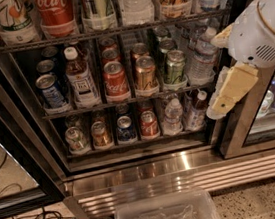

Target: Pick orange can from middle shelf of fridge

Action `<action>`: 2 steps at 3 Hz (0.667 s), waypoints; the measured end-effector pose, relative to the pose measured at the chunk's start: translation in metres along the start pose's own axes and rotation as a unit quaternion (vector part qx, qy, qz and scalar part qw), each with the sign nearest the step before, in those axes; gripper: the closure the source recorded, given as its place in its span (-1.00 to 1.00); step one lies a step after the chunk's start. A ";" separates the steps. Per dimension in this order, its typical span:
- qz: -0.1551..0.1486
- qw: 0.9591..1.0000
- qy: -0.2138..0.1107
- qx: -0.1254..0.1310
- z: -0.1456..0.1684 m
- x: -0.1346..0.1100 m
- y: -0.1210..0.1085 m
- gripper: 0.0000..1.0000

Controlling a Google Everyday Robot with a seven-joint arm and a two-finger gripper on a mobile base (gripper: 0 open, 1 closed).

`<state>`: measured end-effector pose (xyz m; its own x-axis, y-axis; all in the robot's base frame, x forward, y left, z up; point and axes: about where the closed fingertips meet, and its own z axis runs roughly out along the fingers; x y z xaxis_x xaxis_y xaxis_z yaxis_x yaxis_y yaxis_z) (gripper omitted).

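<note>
**Reaching leftward: orange can sits two lanes in from the gripper**

Hanging at the right edge of the open fridge [186, 174], in front of its door frame, the gripper [225, 99] is outside the racks and well apart from everything on them. It is fully open.

The orange can [145, 73] stands upright, long axis vertical, at the front of the middle shelf [77, 111]. From the gripper it lies toward the left of the view and a little higher. It sits between the red Coca-Cola can [116, 79] and the green can [175, 67]. The green can and a clear water bottle [203, 62] stand between it and the gripper.

Cans behind it in its lane are mostly hidden, and the arm covers part of the frame.
</note>
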<state>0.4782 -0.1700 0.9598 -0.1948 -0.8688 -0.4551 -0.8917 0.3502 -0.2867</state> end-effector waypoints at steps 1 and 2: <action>0.000 1.000 0.000 0.000 0.000 0.000 0.000 -1.00; 0.015 0.999 -0.035 0.010 0.014 -0.016 -0.001 -1.00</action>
<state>0.4874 -0.1516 0.9554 -0.1915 -0.8311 -0.5221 -0.8770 0.3837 -0.2893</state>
